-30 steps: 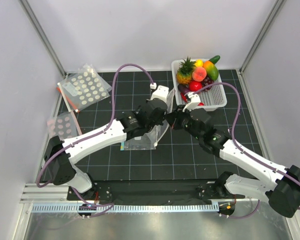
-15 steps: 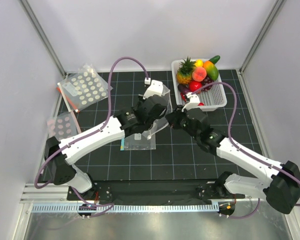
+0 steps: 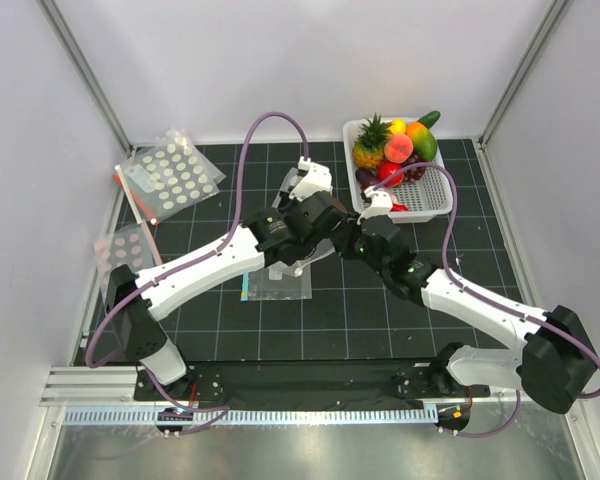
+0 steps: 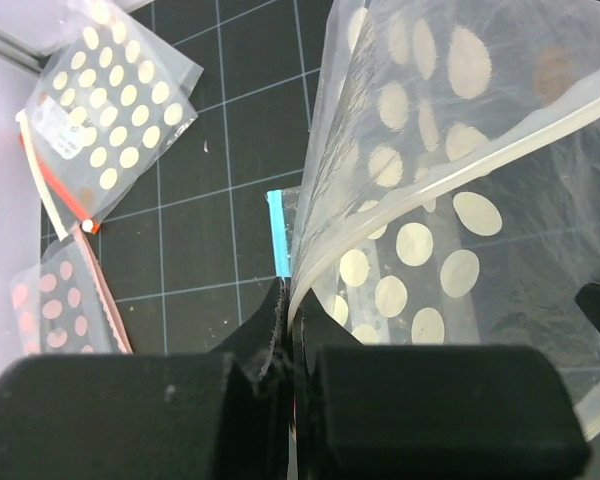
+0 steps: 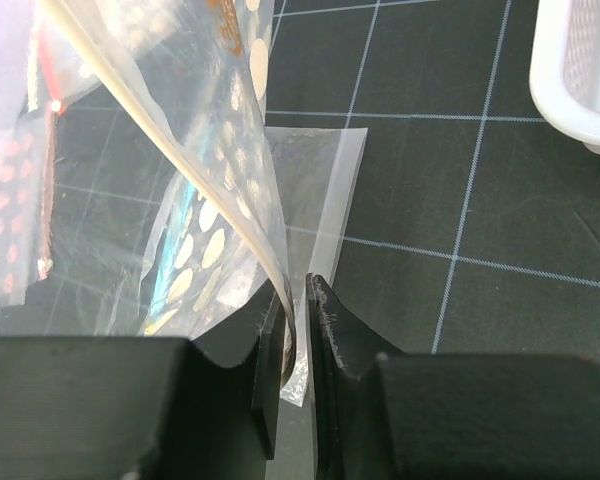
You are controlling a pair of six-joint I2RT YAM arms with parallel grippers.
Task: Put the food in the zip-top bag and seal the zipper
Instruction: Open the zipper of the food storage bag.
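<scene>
The zip-top bag (image 4: 420, 250), thin crinkled clear film printed with round white dots, is held up at the middle of the surface (image 3: 310, 330), a black gridded mat. Its zipper (image 4: 460, 165) is a pale raised strip along the mouth. The left gripper (image 4: 288, 300) pinches the film tight. The right gripper (image 5: 297, 300) has its jaws slightly parted around the bag's edge. At 1 o'clock, the glossy food (image 3: 368, 155) sits in a white perforated basket (image 3: 432, 200).

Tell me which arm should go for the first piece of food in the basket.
Right. The right tool is nearer the basket, jaws slightly apart around the bag rim, so it seems free to leave. The left tool is shut on the bag, holding it up.
</scene>
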